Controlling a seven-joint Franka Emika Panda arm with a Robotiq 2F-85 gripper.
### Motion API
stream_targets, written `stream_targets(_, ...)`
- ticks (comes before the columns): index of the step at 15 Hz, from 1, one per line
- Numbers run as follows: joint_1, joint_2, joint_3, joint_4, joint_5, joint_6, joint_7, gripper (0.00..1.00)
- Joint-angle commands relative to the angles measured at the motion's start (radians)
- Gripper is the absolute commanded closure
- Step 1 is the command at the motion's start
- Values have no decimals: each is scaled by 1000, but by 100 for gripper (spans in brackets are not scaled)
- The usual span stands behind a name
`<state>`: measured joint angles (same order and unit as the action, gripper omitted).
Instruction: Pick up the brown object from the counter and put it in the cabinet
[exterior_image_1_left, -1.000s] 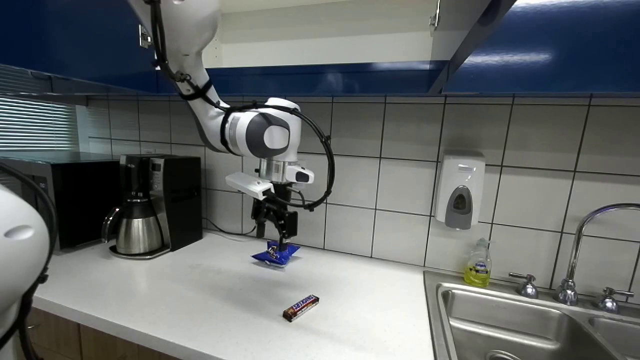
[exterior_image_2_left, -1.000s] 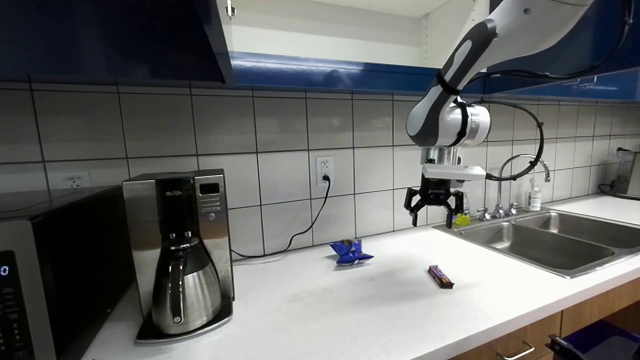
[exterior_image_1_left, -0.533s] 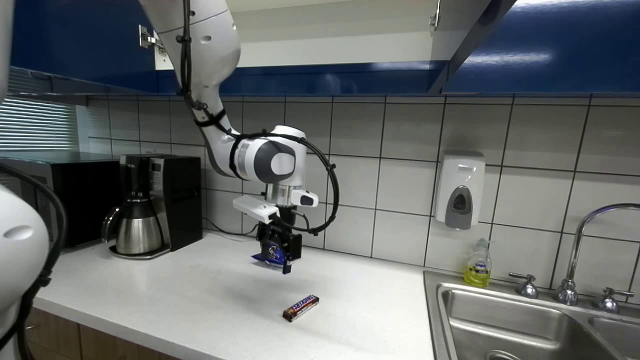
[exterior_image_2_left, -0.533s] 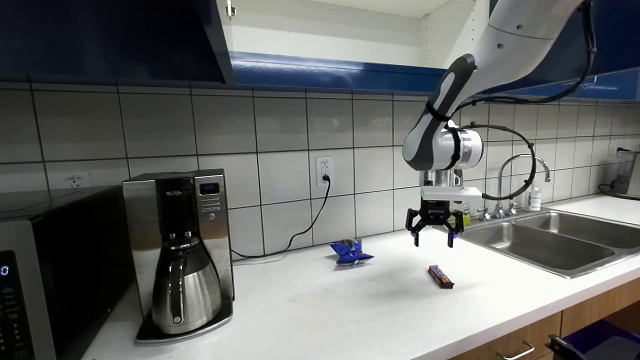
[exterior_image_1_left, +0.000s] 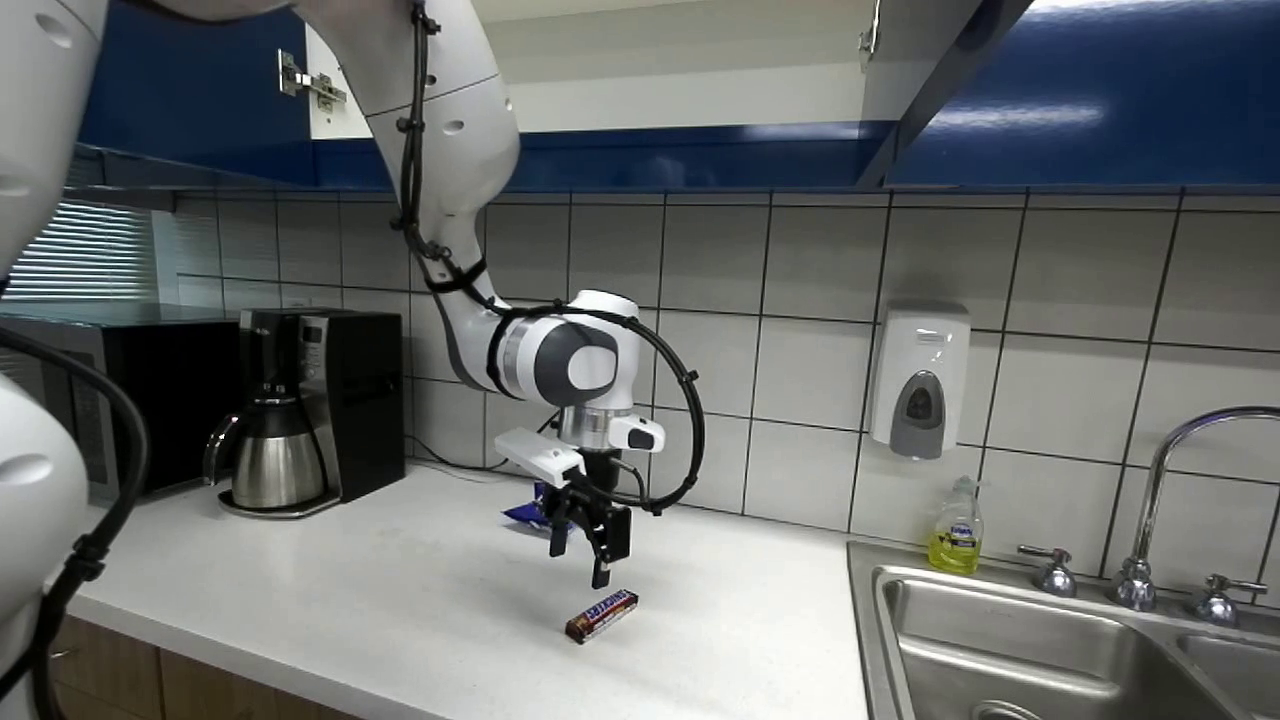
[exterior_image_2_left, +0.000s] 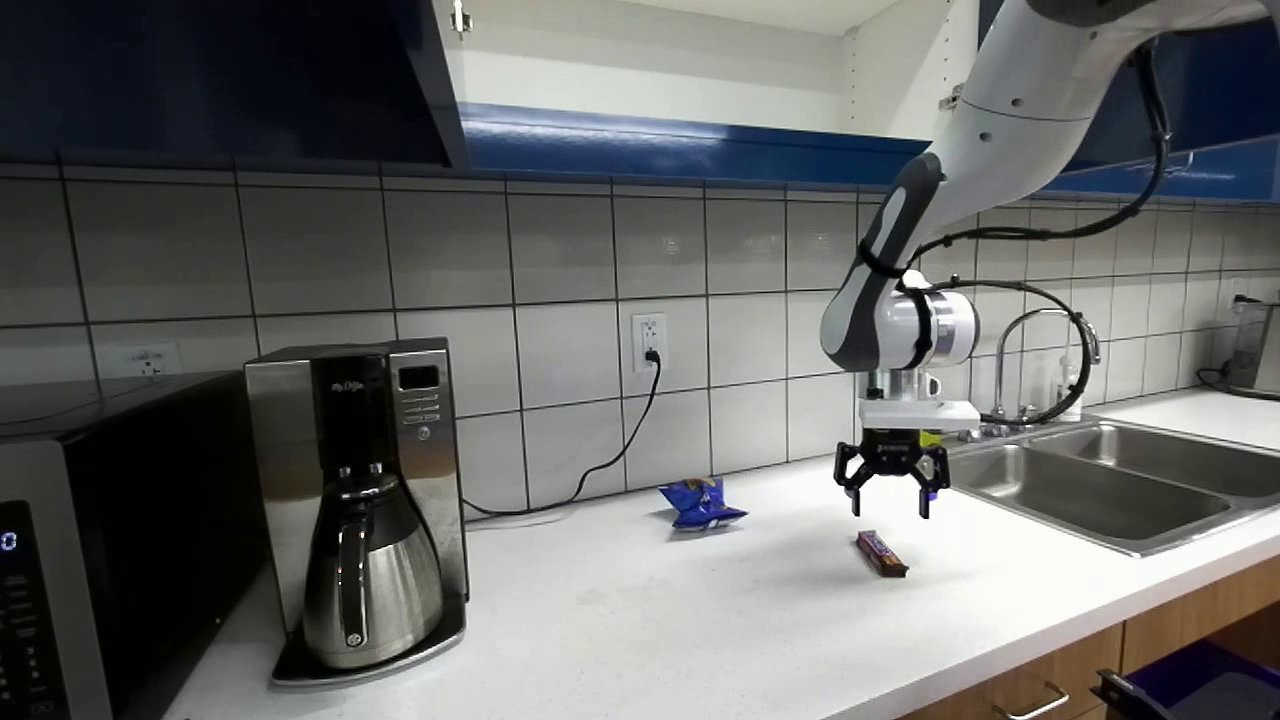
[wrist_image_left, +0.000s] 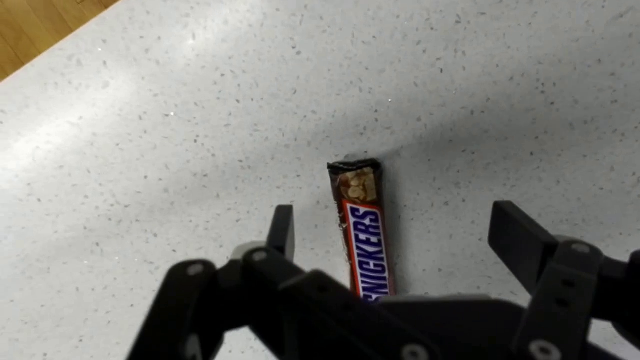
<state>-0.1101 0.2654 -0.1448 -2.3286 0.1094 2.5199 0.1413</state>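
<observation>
The brown object is a Snickers bar (exterior_image_1_left: 602, 616) lying flat on the white counter (exterior_image_1_left: 400, 590); it also shows in an exterior view (exterior_image_2_left: 881, 554) and in the wrist view (wrist_image_left: 367, 245), where the gripper body hides its near end. My gripper (exterior_image_1_left: 580, 566) is open and empty, pointing down above the counter close to the bar. It also shows in an exterior view (exterior_image_2_left: 890, 512). In the wrist view my fingers (wrist_image_left: 392, 220) stand wide apart on both sides of the bar, not touching it. The blue-framed cabinet (exterior_image_2_left: 660, 140) above stands open, its visible white interior bare.
A blue snack bag (exterior_image_2_left: 702, 503) lies near the tiled wall, partly behind the gripper in an exterior view (exterior_image_1_left: 528, 515). A coffee maker (exterior_image_2_left: 360, 500) and microwave (exterior_image_2_left: 150, 540) stand at one end. A sink (exterior_image_1_left: 1010, 640) and soap bottle (exterior_image_1_left: 957, 530) are at the other.
My gripper has come down toward the counter and moved closer to the Snickers bar, staying open. The bar, the blue bag and the cabinet have not moved.
</observation>
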Motion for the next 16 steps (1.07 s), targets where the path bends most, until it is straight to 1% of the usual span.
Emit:
stream_targets(1,-24,50,-4,39,1,15,-21,0)
stream_targets(7,-36,120,-2,98,5,29,-23,0)
stream_targets(16,-26,223,5,182,0,31,-12,0)
